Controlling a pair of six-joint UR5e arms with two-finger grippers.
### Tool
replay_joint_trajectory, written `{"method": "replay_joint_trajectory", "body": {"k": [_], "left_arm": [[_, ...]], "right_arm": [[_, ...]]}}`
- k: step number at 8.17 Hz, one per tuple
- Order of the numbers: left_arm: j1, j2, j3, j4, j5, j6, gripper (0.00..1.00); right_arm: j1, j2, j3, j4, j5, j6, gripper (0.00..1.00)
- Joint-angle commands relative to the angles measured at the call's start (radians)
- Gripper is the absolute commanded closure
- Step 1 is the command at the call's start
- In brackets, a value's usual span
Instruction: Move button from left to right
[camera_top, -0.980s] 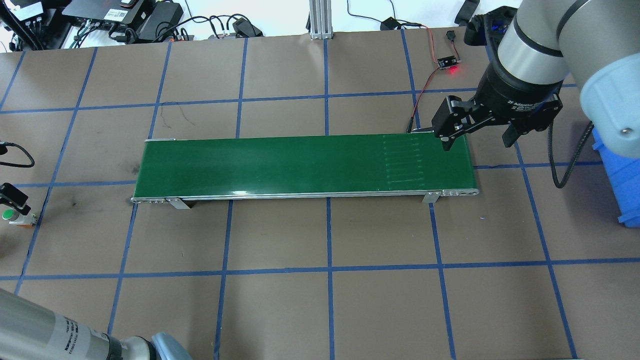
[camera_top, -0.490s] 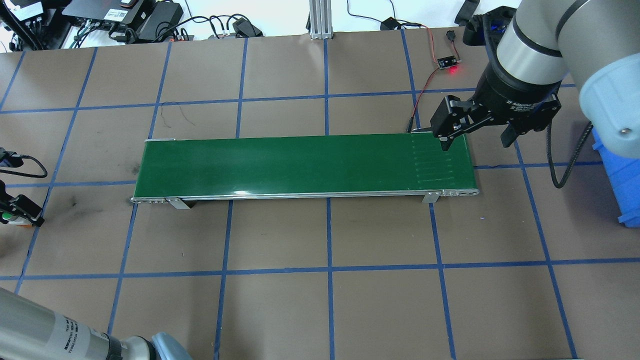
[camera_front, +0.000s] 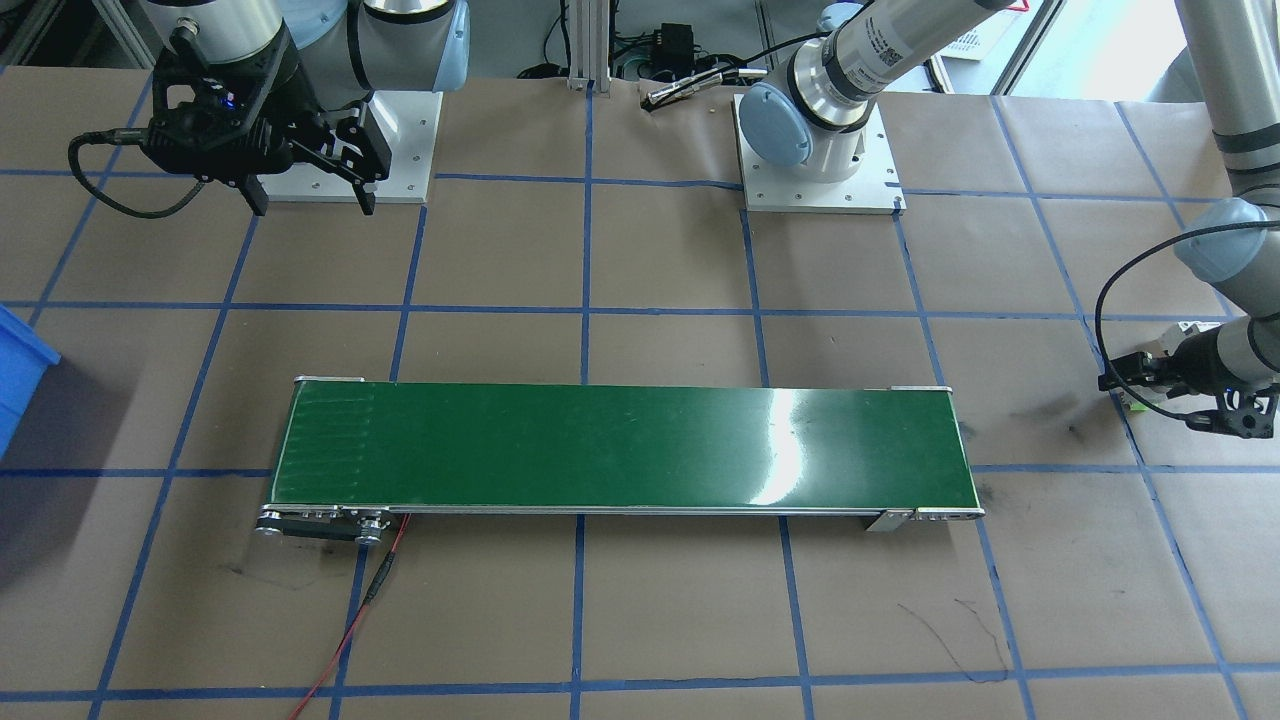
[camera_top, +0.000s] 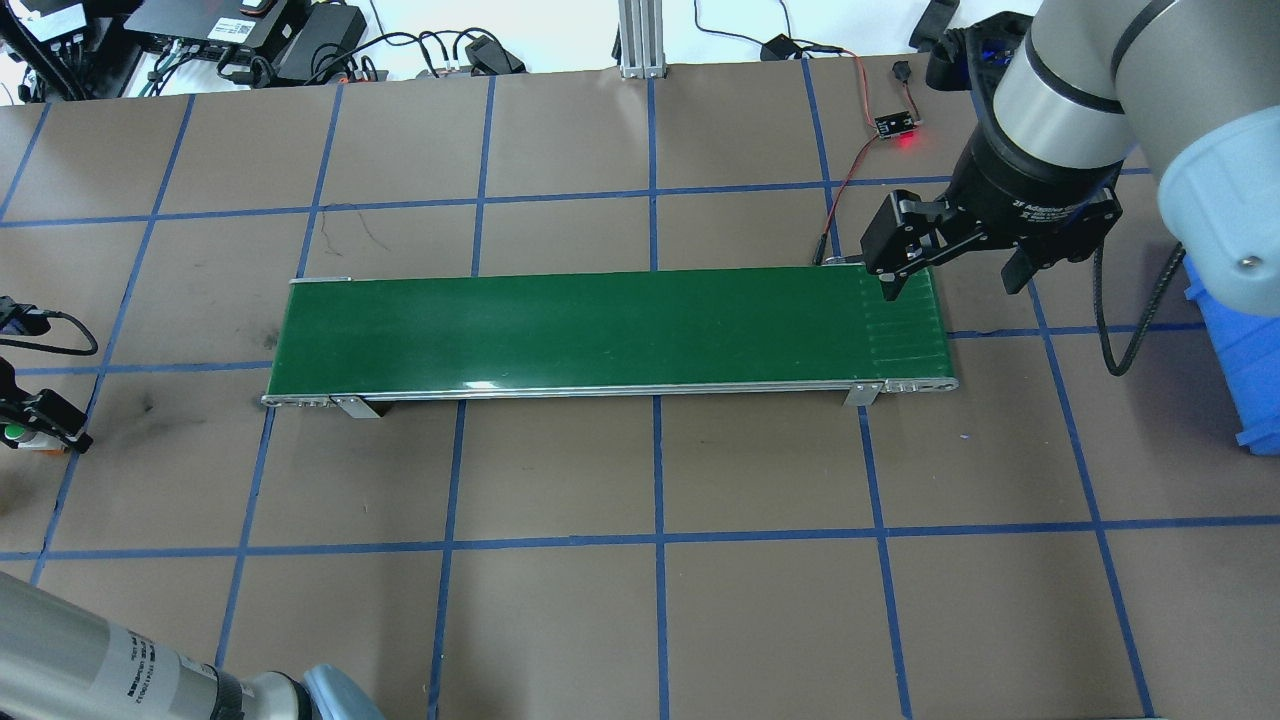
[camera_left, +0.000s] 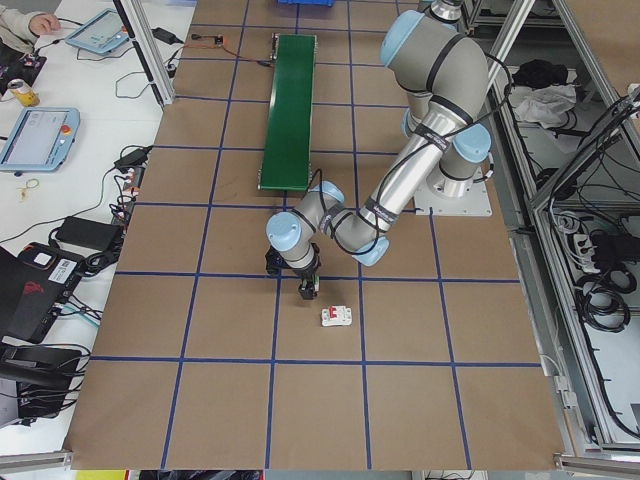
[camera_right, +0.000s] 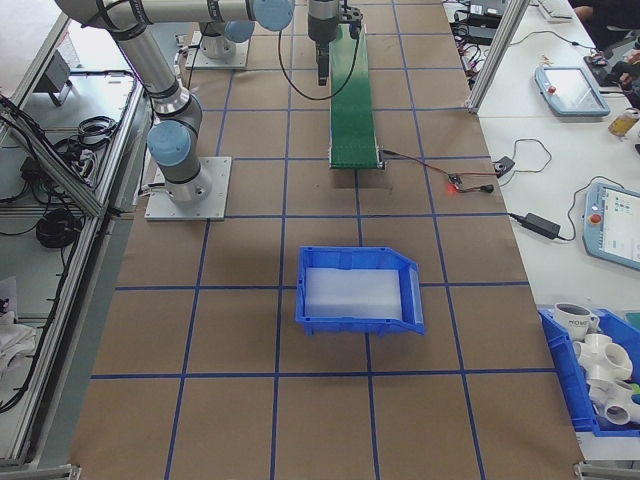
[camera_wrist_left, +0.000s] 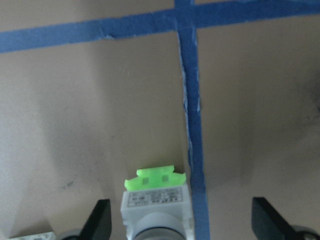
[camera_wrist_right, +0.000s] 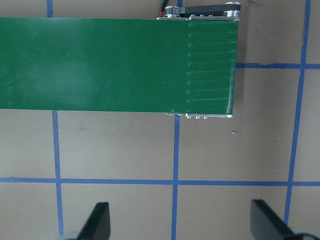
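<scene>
Green-capped and white-bodied, the button (camera_wrist_left: 156, 210) is seen in the left wrist view standing on the brown paper between the spread fingers of the left gripper (camera_wrist_left: 180, 225), nearer the finger (camera_wrist_left: 100, 222) on that view's left and well apart from the other; no contact with either finger can be made out. A blue tape line (camera_wrist_left: 192, 130) runs just beside the button's base. In the overhead view the button (camera_top: 14, 433) is found at the far left edge of the table, close to the picture's border, with the left gripper (camera_top: 35, 420) lowered over it. A white circuit breaker (camera_left: 336, 317) with a red lever is seen in the left side view, lying near the gripper but apart from it.

Between the button and the green conveyor belt (camera_top: 600, 330) a stretch of bare paper is left. The belt's surface carries nothing. At the belt's right end the right gripper (camera_top: 950, 275) is held above the bare paper beside the belt's near edge with its fingers spread wide and nothing between them. Beyond that end, a blue bin (camera_right: 358, 290) is set on the table.
</scene>
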Motion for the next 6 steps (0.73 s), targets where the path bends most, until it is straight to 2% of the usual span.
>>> {"method": "replay_joint_trajectory", "body": {"k": [1,2,3,5,6], "left_arm": [[-0.001,-0.003,0.001,0.002,-0.003,0.003,0.36],[0.000,-0.003,0.003,0.002,-0.001,0.013,0.86],[-0.001,0.000,0.004,-0.001,-0.001,0.014,1.00],[0.000,0.031,0.004,-0.041,0.002,0.023,1.00],[-0.007,0.042,0.006,-0.105,-0.004,0.023,1.00]], "right_arm": [[0.000,-0.001,0.000,0.001,-0.003,-0.001,0.00],[0.000,0.001,0.000,-0.001,0.000,-0.001,0.00],[0.000,0.001,0.000,-0.001,-0.002,-0.001,0.00],[0.000,0.001,0.000,0.001,-0.003,-0.001,0.00],[-0.001,0.001,0.000,-0.001,-0.003,-0.001,0.00]]}}
